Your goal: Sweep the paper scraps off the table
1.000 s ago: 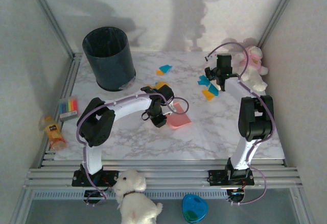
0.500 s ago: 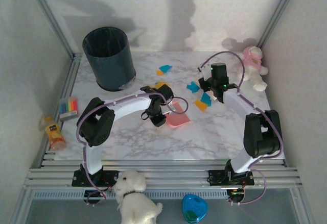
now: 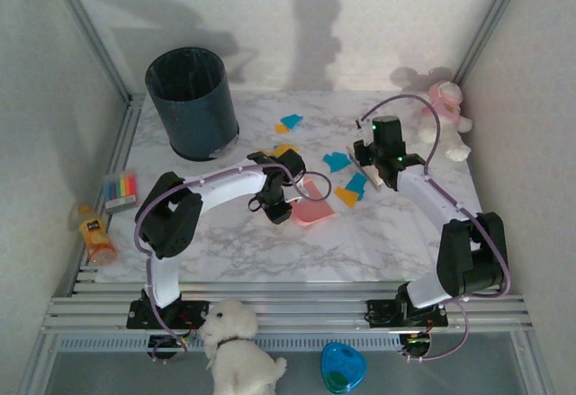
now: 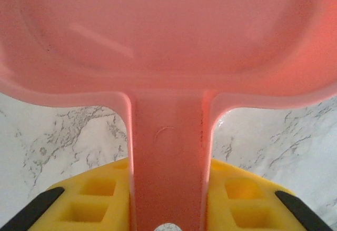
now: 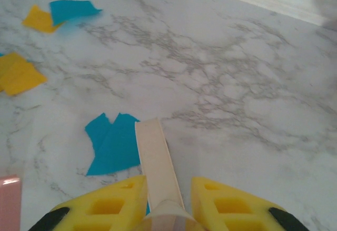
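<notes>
The paper scraps are orange and teal bits on the marble table (image 3: 225, 251). A teal scrap (image 3: 357, 184) and an orange scrap (image 3: 346, 196) lie just right of the pink dustpan (image 3: 315, 210); another teal scrap (image 3: 337, 161) lies behind them. My left gripper (image 3: 281, 199) is shut on the dustpan handle (image 4: 167, 162), with the pan (image 4: 168, 41) resting on the table ahead of it. My right gripper (image 3: 382, 166) is shut on a cream flat stick (image 5: 155, 157), whose tip touches a teal scrap (image 5: 111, 141). Beyond it lie an orange scrap (image 5: 18, 73) and a further teal scrap (image 5: 71, 9).
A dark bin (image 3: 192, 103) stands at the back left. A pink-and-white plush toy (image 3: 445, 121) sits at the back right. Off the table's left edge lie a pack of coloured strips (image 3: 120, 188) and a bottle (image 3: 94, 233). More scraps (image 3: 290, 121) lie behind the dustpan.
My right arm has swung left and nearer with the stick, pushing the teal and orange scraps towards the dustpan. The left arm and dustpan have stayed put.
</notes>
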{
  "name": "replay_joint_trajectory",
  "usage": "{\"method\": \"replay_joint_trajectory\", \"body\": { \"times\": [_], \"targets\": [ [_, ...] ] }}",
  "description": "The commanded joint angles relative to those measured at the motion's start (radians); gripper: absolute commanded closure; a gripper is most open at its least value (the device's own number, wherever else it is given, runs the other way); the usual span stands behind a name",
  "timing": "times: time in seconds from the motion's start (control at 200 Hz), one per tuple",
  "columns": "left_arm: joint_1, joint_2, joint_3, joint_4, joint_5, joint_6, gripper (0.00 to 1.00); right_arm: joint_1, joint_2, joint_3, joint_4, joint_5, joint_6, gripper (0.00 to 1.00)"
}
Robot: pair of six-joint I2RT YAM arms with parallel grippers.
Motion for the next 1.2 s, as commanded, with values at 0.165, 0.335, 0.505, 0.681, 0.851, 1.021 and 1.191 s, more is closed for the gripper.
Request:
{"method": "replay_joint_trajectory", "body": {
  "times": [0.165,0.335,0.505,0.681,0.851,1.021,1.191],
  "targets": [
    [-0.026,-0.023,0.005,-0.091,0.005,0.059,1.0,0.006,-0.105,-0.025,-0.071,0.155,0.191,1.0],
    [-0.036,-0.013,0.023,-0.093,0.009,0.058,1.0,0.008,-0.148,-0.067,-0.09,0.209,0.216,1.0],
    [-0.04,0.014,0.055,-0.112,0.024,0.058,1.0,0.017,-0.169,-0.102,-0.082,0.216,0.2,1.0],
    [-0.041,0.033,0.074,-0.127,0.034,0.06,1.0,0.043,-0.16,-0.106,-0.089,0.216,0.193,1.0],
    [-0.042,0.047,0.085,-0.133,0.033,0.056,1.0,0.08,-0.146,-0.106,-0.123,0.232,0.2,1.0],
    [-0.044,0.063,0.105,-0.136,0.027,0.043,1.0,0.105,-0.139,-0.114,-0.148,0.227,0.217,1.0],
    [-0.044,0.076,0.124,-0.144,0.027,0.037,1.0,0.126,-0.15,-0.123,-0.157,0.201,0.242,1.0]
  ]
}}
